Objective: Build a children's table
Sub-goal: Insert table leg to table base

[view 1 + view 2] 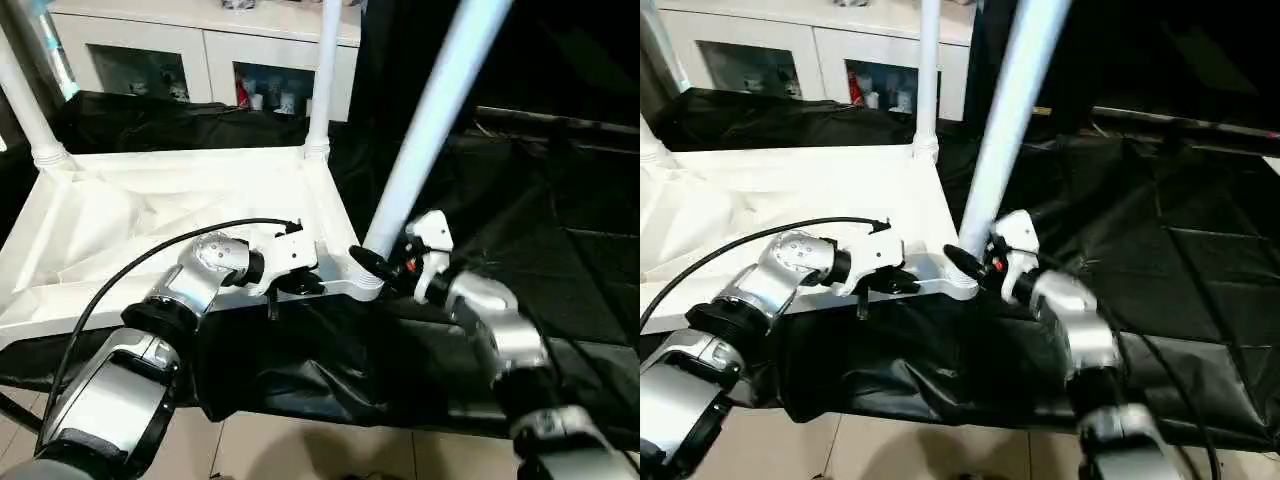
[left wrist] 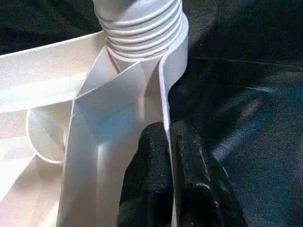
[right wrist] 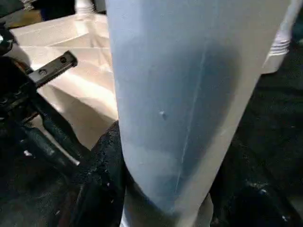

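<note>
The children's table lies upside down, its white ribbed tabletop (image 1: 150,200) resting on black cloth. Legs stand in the far left socket (image 1: 25,100) and the far right socket (image 1: 322,70). Another leg (image 1: 430,110) rises tilted from the near right corner socket (image 1: 365,285). My right gripper (image 1: 380,262) is shut on this leg just above its base, with a black finger (image 3: 102,189) on each side of the tube (image 3: 180,94). My left gripper (image 1: 300,283) is shut on the tabletop's near rim (image 2: 164,94), close to that corner; its fingers (image 2: 189,161) pinch the thin wall below the leg's threaded base (image 2: 142,23).
A white glass-door cabinet (image 1: 200,50) stands behind the work. Black cloth (image 1: 540,200) covers the surface to the right and hangs over the near edge. A black cable (image 1: 130,270) loops along my left forearm.
</note>
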Tool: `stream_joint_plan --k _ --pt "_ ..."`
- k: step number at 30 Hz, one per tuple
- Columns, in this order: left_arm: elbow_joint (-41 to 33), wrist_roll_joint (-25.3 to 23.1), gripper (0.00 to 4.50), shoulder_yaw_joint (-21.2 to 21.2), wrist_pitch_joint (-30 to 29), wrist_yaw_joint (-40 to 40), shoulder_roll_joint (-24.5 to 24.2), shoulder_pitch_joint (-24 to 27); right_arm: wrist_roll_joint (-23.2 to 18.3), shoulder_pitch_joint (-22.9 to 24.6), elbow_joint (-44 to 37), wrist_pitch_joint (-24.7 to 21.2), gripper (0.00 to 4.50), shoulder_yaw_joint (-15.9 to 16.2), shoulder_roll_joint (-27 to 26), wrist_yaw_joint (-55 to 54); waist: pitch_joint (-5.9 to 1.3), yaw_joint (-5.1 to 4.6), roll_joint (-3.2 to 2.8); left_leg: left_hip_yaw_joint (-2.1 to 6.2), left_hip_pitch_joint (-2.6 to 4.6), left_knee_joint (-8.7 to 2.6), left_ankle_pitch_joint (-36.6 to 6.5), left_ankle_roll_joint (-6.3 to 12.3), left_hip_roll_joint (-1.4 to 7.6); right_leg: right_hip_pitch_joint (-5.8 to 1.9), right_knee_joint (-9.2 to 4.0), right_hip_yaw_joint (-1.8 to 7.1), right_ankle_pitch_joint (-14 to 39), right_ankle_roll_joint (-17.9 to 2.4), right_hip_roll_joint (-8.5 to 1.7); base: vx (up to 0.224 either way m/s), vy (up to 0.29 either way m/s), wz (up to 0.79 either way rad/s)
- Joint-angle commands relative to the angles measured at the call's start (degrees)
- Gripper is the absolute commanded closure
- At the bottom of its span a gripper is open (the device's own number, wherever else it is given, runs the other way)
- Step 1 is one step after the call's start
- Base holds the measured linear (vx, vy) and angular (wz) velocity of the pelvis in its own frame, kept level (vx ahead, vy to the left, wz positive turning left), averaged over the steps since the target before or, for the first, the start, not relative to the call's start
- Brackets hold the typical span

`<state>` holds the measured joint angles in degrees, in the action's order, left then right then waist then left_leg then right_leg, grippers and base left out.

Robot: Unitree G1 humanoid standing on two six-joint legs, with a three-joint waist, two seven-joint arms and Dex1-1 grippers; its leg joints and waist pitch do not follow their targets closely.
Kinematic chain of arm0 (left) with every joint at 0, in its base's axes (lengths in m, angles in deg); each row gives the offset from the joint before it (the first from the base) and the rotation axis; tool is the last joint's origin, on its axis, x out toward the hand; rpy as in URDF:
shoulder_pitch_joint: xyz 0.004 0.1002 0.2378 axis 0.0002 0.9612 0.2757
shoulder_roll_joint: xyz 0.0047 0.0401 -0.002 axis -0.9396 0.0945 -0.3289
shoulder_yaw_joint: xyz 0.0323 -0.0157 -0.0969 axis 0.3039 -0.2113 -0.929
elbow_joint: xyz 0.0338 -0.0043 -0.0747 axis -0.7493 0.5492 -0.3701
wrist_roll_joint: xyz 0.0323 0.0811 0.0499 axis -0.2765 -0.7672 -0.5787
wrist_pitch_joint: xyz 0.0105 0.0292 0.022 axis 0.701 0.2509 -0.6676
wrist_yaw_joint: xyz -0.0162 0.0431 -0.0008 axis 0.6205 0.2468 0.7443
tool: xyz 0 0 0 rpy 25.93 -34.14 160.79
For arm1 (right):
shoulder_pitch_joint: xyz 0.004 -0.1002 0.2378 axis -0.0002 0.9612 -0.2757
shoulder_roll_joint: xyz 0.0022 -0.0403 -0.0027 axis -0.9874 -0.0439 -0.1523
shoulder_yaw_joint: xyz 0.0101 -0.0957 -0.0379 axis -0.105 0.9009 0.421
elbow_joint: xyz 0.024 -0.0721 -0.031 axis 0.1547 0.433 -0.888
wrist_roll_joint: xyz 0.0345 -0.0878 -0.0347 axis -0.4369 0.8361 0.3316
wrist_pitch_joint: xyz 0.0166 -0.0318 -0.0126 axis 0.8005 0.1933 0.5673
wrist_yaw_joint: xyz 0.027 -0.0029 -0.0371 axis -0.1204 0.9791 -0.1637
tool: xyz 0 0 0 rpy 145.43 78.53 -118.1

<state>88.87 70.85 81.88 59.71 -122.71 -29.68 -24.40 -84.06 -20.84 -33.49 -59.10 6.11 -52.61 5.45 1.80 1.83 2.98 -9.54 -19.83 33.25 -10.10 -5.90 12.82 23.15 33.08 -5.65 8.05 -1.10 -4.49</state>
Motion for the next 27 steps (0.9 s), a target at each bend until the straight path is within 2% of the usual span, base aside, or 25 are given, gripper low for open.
stream_joint_plan --k 1,3,7,12,19,24,27 --pt "0.2 -2.7 4.5 2.9 0.1 -3.1 -1.0 0.2 1.2 1.2 4.4 -4.0 2.61 2.5 0.4 2.3 -2.72 0.37 -0.82 0.11 0.12 -4.14 -21.2 1.82 0.26 -2.31 -5.16 2.09 29.3 -6.9 -3.44 0.0 0.0 0.0" --pt "0.4 -2.7 4.5 3.1 0.8 -3.9 -1.3 -0.3 1.8 0.0 5.9 -3.8 2.61 3.5 1.4 5.6 -2.73 0.39 -0.61 0.1 0.05 -4.13 -21.0 1.78 0.31 -2.38 -5.0 2.11 28.8 -7.2 -3.52 0.0 0.0 0.0" --pt "0.3 -1.9 4.5 2.9 1.8 -5.3 -1.4 -0.6 1.9 -0.6 7.4 -3.6 2.61 4.2 2.2 10.0 -2.68 0.55 -0.64 0.04 0.11 -4.18 -21.0 1.76 0.4 -2.31 -4.98 2.19 28.7 -7.5 -3.52 0.0 0.0 0.0" --pt "-0.1 -1.4 4.5 3.4 4.0 -8.2 -2.2 -0.7 2.2 -1.4 9.5 -2.6 2.61 4.8 3.4 14.0 -2.64 0.7 -0.86 0.09 0.31 -4.24 -22.3 1.48 0.5 -2.16 -5.12 2.14 29.3 -7.6 -3.51 0.0 0.0 0.0" --pt "0.0 -1.1 4.5 3.5 4.9 -10.5 -3.0 -1.1 3.1 -2.1 12.1 -0.1 2.61 4.8 3.9 15.8 -2.72 0.78 -1.09 0.15 0.21 -4.36 -22.3 1.05 0.59 -2.26 -4.79 2.21 27.9 -8.5 -3.56 0.0 0.0 0.0" --pt "1.0 -0.5 4.5 1.6 2.3 -7.2 -1.9 -1.9 3.2 -2.2 13.5 0.5 2.61 4.2 3.1 14.3 -2.66 0.74 -1.19 0.07 0.32 -4.4 -22.8 0.88 0.61 -2.19 -4.73 2.27 27.1 -9.1 -3.49 0.0 0.0 0.0" --pt "1.1 -0.4 4.5 1.1 1.2 -6.1 -1.5 -2.1 3.2 -2.3 13.8 0.6 2.61 3.8 2.8 13.2 -2.46 0.73 -1.1 0.12 0.55 -4.29 -24.2 0.92 0.45 -1.97 -5.24 2.04 30.7 -8.1 -3.51 0.0 0.0 0.0"
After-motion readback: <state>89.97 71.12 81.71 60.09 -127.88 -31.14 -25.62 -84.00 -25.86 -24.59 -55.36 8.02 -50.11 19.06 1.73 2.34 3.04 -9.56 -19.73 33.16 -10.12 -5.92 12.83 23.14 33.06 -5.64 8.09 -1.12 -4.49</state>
